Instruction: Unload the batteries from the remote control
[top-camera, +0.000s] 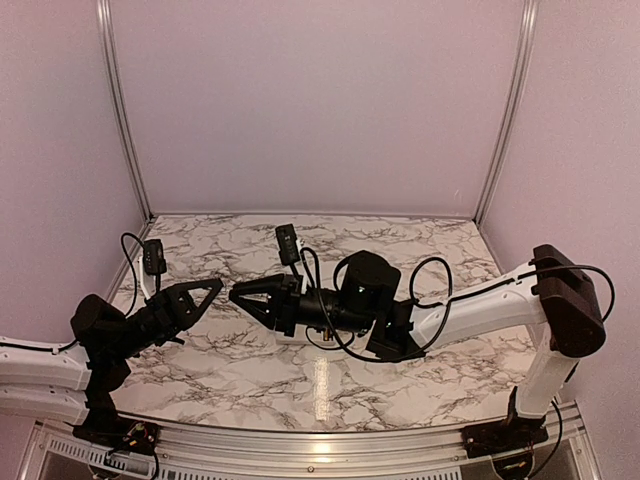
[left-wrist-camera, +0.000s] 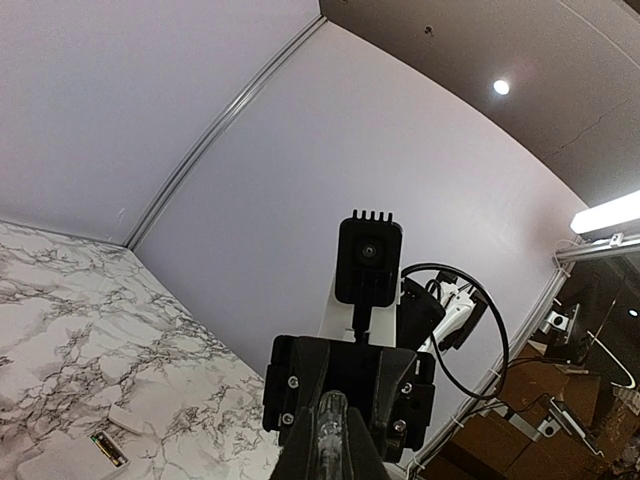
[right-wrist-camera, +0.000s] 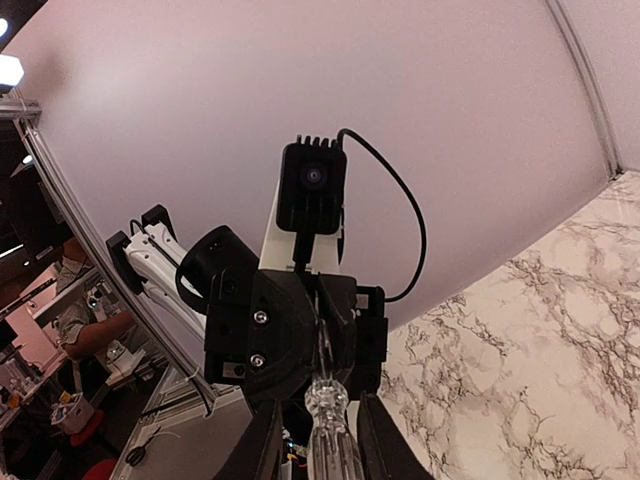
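My two grippers meet tip to tip above the table's left part in the top view, the left gripper (top-camera: 212, 290) facing the right gripper (top-camera: 238, 293). A long thin tool with a clear handle (right-wrist-camera: 330, 430) runs between them. In the left wrist view my left fingers (left-wrist-camera: 300, 460) are shut on its pale glossy end (left-wrist-camera: 335, 425). In the right wrist view my right fingers (right-wrist-camera: 262, 445) stand apart on either side of the handle. The white remote control (top-camera: 290, 338) lies under the right gripper. It shows low in the left wrist view (left-wrist-camera: 60, 462), with a gold-dark battery (left-wrist-camera: 108, 448) in its open slot.
A small white flat piece (left-wrist-camera: 125, 420) lies on the marble table (top-camera: 420, 250) beside the remote. Loose black cables (top-camera: 430, 275) loop off the right arm. Metal posts (top-camera: 125, 110) and pale walls close the back and sides.
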